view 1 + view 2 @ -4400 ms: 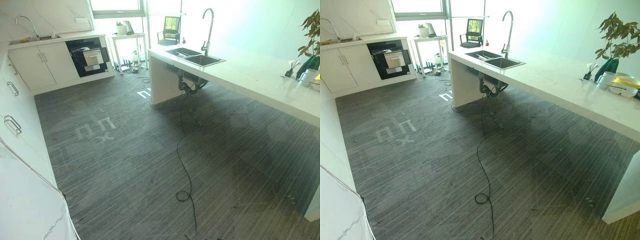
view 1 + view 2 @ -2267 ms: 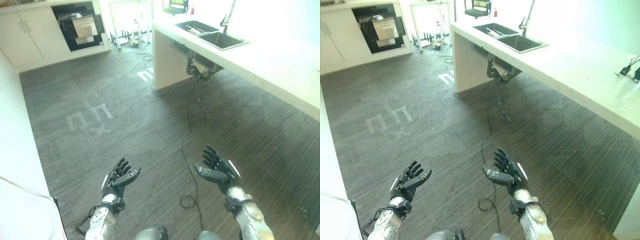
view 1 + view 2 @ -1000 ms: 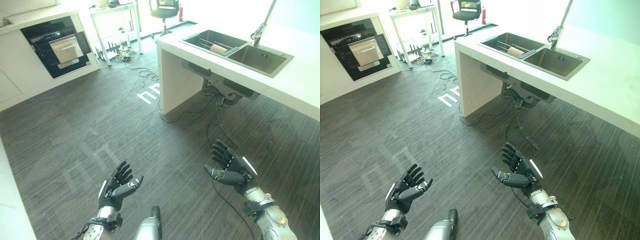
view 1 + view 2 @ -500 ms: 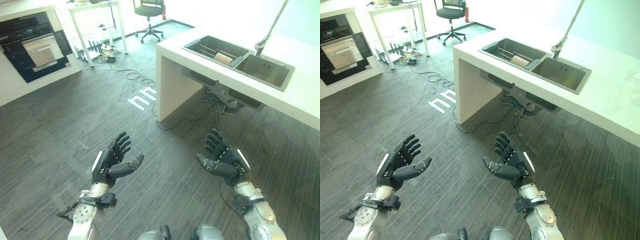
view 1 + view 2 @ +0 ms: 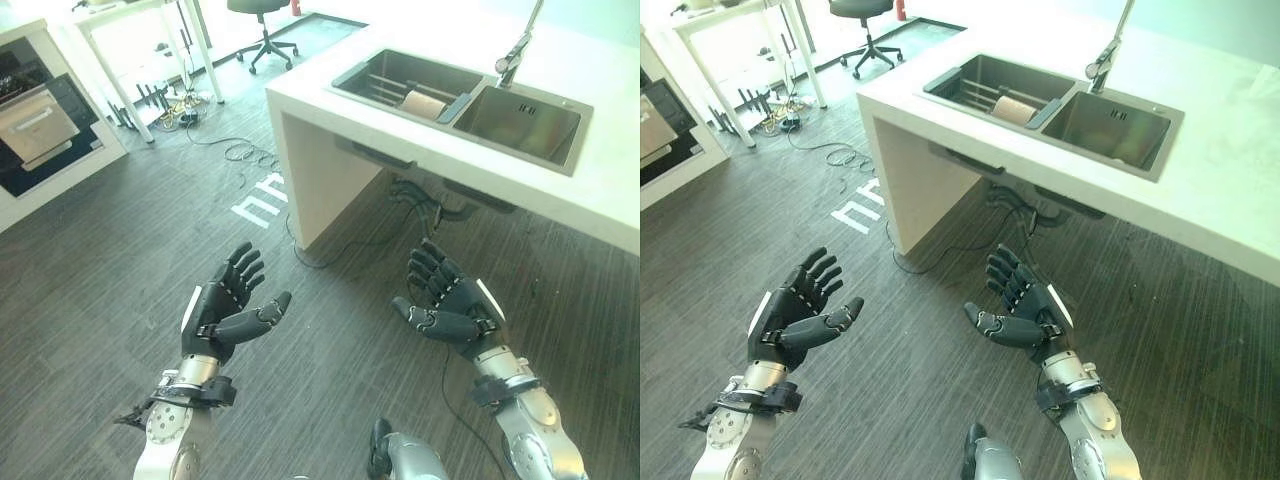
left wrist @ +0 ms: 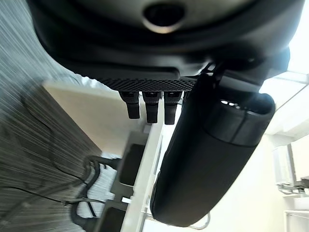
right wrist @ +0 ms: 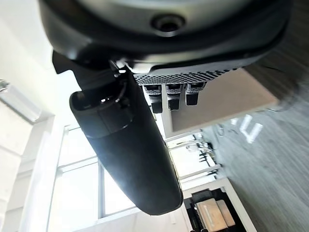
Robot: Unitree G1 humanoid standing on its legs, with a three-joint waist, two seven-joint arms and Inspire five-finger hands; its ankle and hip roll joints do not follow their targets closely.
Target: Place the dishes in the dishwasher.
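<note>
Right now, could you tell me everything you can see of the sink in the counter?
The sink is a grey metal double basin sunk into the pale counter near its end. The basin nearer that end holds a rack of bars with a tan cylindrical dish lying on it. A tall faucet stands behind the divider. Pipes hang beneath.

- The left eye view and right eye view are looking steeply down from the robot's head, facing forward across the dark floor (image 5: pixel 120 260) toward the white counter (image 5: pixel 620 200) with its double sink (image 5: pixel 470 90).
- Both are sharing the left hand (image 5: pixel 215 315), the right hand (image 5: pixel 455 305), the sink and an office chair (image 5: pixel 262 10), from slightly offset positions.
- The left wrist view is sitting very close behind its own hand, facing along its thumb (image 6: pixel 207 159) toward the counter's underside.
- The right wrist view is looking equally closely past its thumb (image 7: pixel 130 150) toward a window (image 7: pixel 77 188).
</note>
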